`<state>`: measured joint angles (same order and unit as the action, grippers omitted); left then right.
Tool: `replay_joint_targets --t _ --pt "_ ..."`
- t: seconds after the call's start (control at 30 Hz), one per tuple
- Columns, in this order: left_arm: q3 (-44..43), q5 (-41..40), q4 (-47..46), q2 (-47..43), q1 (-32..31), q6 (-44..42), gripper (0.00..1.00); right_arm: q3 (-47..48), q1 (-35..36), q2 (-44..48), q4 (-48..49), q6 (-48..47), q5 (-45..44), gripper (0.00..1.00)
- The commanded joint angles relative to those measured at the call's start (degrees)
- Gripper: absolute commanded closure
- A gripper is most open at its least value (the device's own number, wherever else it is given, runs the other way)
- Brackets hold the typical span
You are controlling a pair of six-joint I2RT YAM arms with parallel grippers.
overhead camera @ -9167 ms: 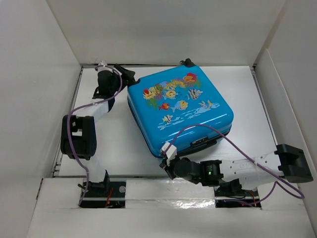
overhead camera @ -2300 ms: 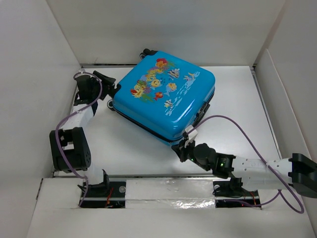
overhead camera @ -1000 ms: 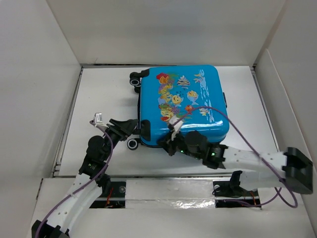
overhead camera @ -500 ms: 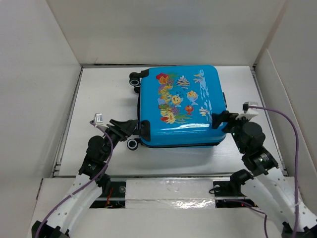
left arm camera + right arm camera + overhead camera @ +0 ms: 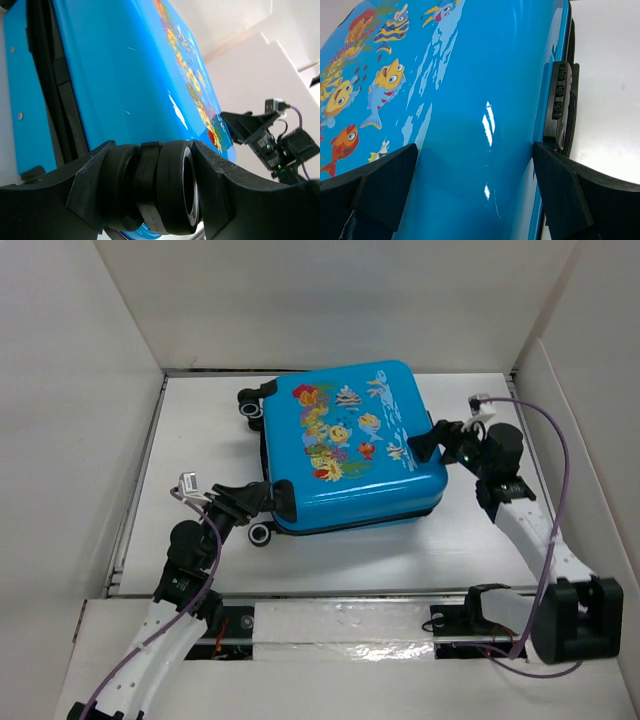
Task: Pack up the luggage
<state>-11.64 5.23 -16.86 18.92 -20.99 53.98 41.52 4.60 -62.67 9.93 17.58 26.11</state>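
three white walls (image 5: 330,300) close round the white table (image 5: 200,440), and a purple cable (image 5: 555,455) loops off your right arm. your left arm reaches forward low from its base, with the left gripper (image 5: 256,502) clamped on a black wheel (image 5: 172,192) at the near left corner of the luggage (image 5: 350,445). your right arm runs up the right side and bends inward. the right gripper (image 5: 432,440) stands wide apart at the case's right edge, by the black lock (image 5: 560,107). the luggage lies flat mid-table, closed, bright blue with cartoon fish, its zipper (image 5: 55,90) dark along the side.
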Motion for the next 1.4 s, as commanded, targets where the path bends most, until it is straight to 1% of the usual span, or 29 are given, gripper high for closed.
replay_joint_targets --t 0.0,0.03,0.1,0.17,0.2,0.23,0.3,0.37,0.4,0.43,0.47,0.5,0.53,0.57,0.6,0.63,0.67,0.7,0.73,0.8,0.83,0.9,0.93,0.97,1.07,1.17,1.2,1.27,1.37 --pt "-0.1 1.4 -1.6 0.0 -0.5 -7.7 1.00 7.3 7.3 -7.5 4.7 1.0 18.4 0.01" --pt "-0.2 1.1 -1.7 0.1 -0.5 -7.7 1.00 9.3 7.3 -11.2 4.8 0.9 18.6 0.01" --pt "-0.8 0.5 -1.9 0.2 -0.5 -7.7 1.00 14.5 8.4 -13.9 3.3 0.3 18.9 0.00" --pt "-1.8 -1.2 -1.8 0.2 -0.5 -7.8 1.00 16.7 8.4 -13.7 2.1 -1.9 17.1 0.00" --pt "-2.2 -1.8 -2.4 0.3 -0.5 -7.7 1.00 17.3 7.8 -12.4 1.3 -2.5 13.4 0.00" --pt "-2.4 -2.3 -3.0 0.5 -0.5 -7.5 1.00 17.3 6.6 -10.7 0.9 -3.7 11.3 0.00" --pt "-4.0 -3.0 -4.1 1.2 -0.5 -7.1 1.00 15.9 6.0 -3.5 0.0 -5.2 6.0 0.00" --pt "-6.3 -4.1 -4.6 2.2 -0.5 -7.4 1.00 10.9 4.6 2.5 -0.2 -6.5 3.1 0.00" --pt "-7.1 -4.5 -5.1 2.5 -0.5 -7.7 1.00 8.7 3.8 9.0 -0.2 -6.5 0.7 0.00" --pt "-8.0 -5.8 -5.1 3.2 -0.5 -7.9 1.00 6.3 3.7 12.4 -0.2 -6.5 -0.4 0.00" --pt "-9.6 -7.1 -5.1 3.6 -0.5 -8.2 1.00 1.1 3.2 15.8 -0.2 -6.4 -1.4 0.01" --pt "-10.4 -7.4 -5.3 4.4 -0.5 -8.3 1.00 -1.8 3.2 22.2 0.2 -5.9 -2.7 0.07" --pt "-11.2 -8.0 -5.2 4.7 -0.5 -8.3 1.00 -4.7 3.2 25.2 0.5 -4.5 -2.7 0.33" --pt "-12.5 -8.5 -5.1 5.0 -0.5 -8.3 1.00 -10.3 3.2 28.0 0.9 -4.2 -2.5 0.53" --pt "-13.1 -9.0 -4.1 5.3 -0.5 -8.4 1.00 -12.8 3.2 30.7 0.3 -3.5 -3.2 0.73" --pt "-13.6 -10.5 -3.3 5.4 -0.5 -8.6 1.00 -15.2 3.7 35.6 -0.3 -1.2 -4.5 0.86" --pt "-14.3 -11.5 -2.4 5.3 0.2 -8.9 1.00 -17.5 3.7 37.7 -0.9 -0.1 -5.4 1.00" --pt "-14.3 -12.3 -0.8 4.9 0.2 -9.0 1.00 -21.4 3.7 39.3 -2.0 0.7 -6.0 1.00" --pt "-14.2 -14.3 -0.1 4.1 0.2 -9.1 1.00 -23.0 4.3 41.1 -2.9 1.7 -6.2 1.00" --pt "-14.0 -17.1 2.6 3.1 0.2 -9.2 1.00 -25.2 4.3 41.6 -5.7 2.5 -8.0 1.00" --pt "-13.9 -19.4 3.2 2.6 0.2 -9.0 1.00 -27.2 4.3 41.1 -5.7 2.6 -8.2 1.00" --pt "-14.0 -20.3 3.9 2.6 0.2 -9.1 1.00 -28.6 4.3 40.4 -5.2 3.2 -9.6 1.00" --pt "-13.9 -20.9 3.8 3.1 0.2 -8.7 1.00 -29.9 4.3 39.9 -4.1 3.1 -9.9 0.95" --pt "-13.8 -20.9 3.8 3.7 0.2 -8.5 1.00 -30.5 4.3 38.5 -2.7 2.9 -10.2 0.82" --pt "-12.9 -20.4 3.9 5.6 0.2 -8.1 1.00 -31.6 4.3 35.5 0.3 0.7 -11.8 0.66" --pt "-11.7 -21.0 3.9 5.5 0.2 -8.2 1.00 -32.2 4.3 29.3 7.4 -1.8 -11.5 0.64" --pt "-11.7 -21.1 3.6 5.4 0.2 -8.2 1.00 -31.3 4.3 25.5 8.7 -3.3 -8.4 0.64" --pt "-11.7 -20.5 3.5 5.9 0.2 -8.2 1.00 -29.1 4.9 21.6 7.7 -6.6 -7.8 0.63" --pt "-11.2 -19.2 2.3 5.9 0.7 -8.4 1.00 -28.0 5.7 17.6 10.1 -7.2 -7.1 0.61"
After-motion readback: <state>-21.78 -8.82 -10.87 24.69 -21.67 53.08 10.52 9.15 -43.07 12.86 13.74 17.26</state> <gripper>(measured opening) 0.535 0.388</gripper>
